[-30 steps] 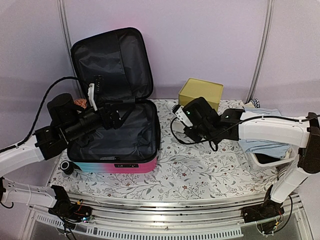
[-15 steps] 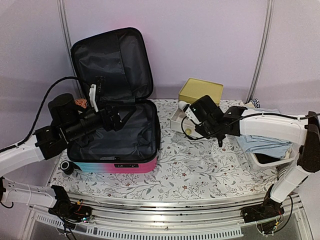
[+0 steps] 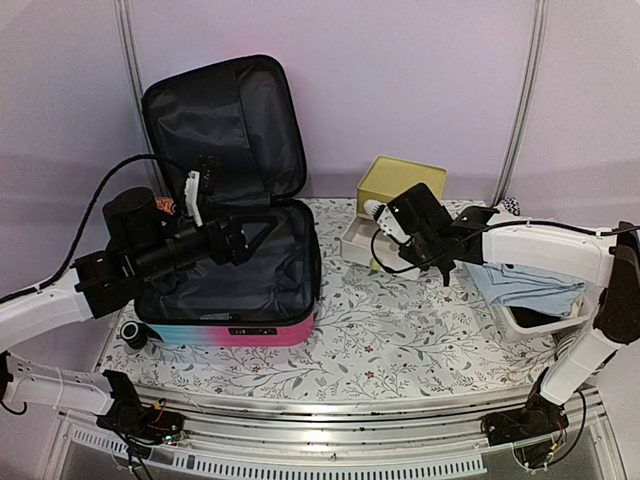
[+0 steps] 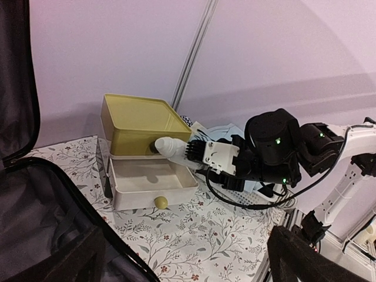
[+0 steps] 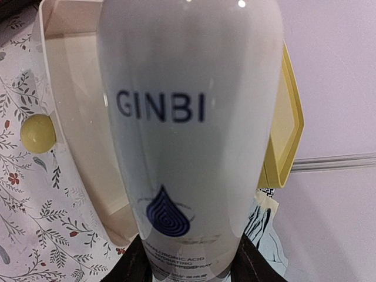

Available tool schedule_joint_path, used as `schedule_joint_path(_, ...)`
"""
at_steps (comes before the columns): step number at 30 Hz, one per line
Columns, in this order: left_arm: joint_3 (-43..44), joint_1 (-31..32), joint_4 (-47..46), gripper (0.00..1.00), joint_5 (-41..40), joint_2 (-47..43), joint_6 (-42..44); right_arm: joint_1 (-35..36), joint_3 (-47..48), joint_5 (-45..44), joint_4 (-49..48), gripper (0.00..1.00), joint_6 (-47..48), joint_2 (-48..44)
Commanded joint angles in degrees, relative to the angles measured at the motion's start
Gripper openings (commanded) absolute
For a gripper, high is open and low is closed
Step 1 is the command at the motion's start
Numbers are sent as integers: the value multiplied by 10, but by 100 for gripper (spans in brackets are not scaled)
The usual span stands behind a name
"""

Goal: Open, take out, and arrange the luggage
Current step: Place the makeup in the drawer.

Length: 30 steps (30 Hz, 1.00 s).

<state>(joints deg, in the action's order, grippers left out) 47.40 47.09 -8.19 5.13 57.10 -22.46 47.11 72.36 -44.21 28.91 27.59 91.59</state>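
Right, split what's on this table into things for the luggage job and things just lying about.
Job: open turquoise-to-pink hard-shell suitcase; white GINBI plastic bottle gripped in the right fingers; probably the yellow-topped cream drawer box, drawer pulled out.
Lying about: white plastic basket; light-blue cloth on it.

Inventory: one luggage (image 3: 282,272), 9 o'clock; one drawer box (image 3: 402,184), 1 o'clock; one bottle (image 5: 188,117); one basket (image 3: 515,322), 3 o'clock.
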Motion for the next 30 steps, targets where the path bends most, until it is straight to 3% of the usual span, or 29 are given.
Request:
schedule_joint_path(1, 14, 6, 1, 98, 9, 9, 8, -9, 41, -6, -20, 25, 15, 13)
schedule_joint_path(14, 6, 6, 6, 98, 7, 10, 6, -40, 109, -14, -20, 27, 68, 133)
schedule_joint_path(16, 4, 6, 6, 98, 6, 8, 5, -43, 115, -14, -20, 31, 71, 141)
schedule_joint_path(19, 1, 6, 6, 98, 7, 9, 5, -45, 124, -18, -20, 45, 76, 148)
schedule_joint_path(22, 2, 6, 5, 98, 8, 11, 6, -46, 133, -15, -17, 46, 77, 149)
schedule_joint_path(25, 1, 6, 5, 98, 8, 11, 6, -46, 140, -16, -11, 60, 77, 150)
schedule_joint_path(30, 4, 6, 5, 98, 11, 11, 6, -46, 146, -17, -4, 61, 77, 150)
